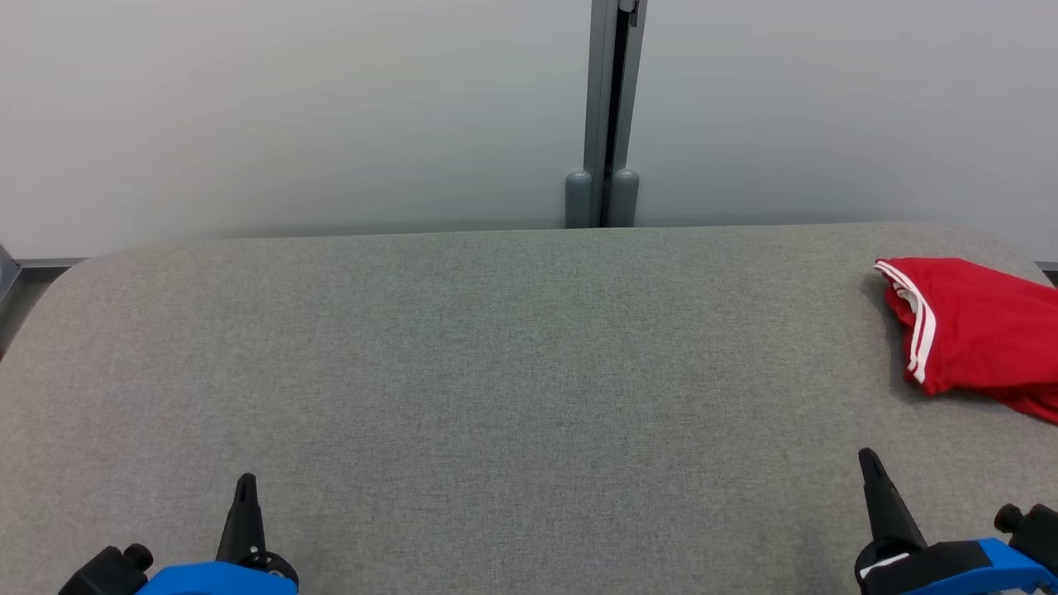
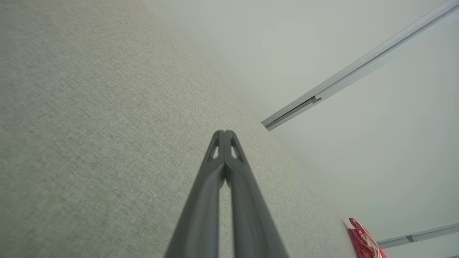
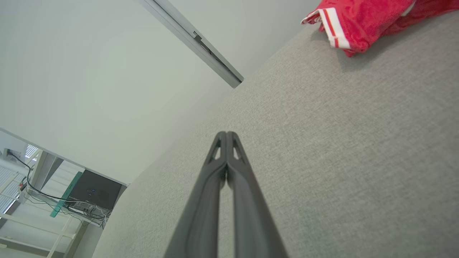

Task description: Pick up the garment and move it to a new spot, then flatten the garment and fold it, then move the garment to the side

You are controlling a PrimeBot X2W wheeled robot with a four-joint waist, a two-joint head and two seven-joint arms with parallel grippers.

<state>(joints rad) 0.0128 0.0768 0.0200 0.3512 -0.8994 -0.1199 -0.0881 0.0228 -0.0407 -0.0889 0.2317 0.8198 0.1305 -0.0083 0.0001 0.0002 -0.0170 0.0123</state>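
No text, label, brand, number or sign can be read in any view. On the garment (image 1: 984, 330) only plain white stripes are seen, without letters. Small points are seen on the front of the dark box (image 3: 95, 190), but they are too small to be read.

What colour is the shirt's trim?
White stripes on the red garment, clearest in the right wrist view.
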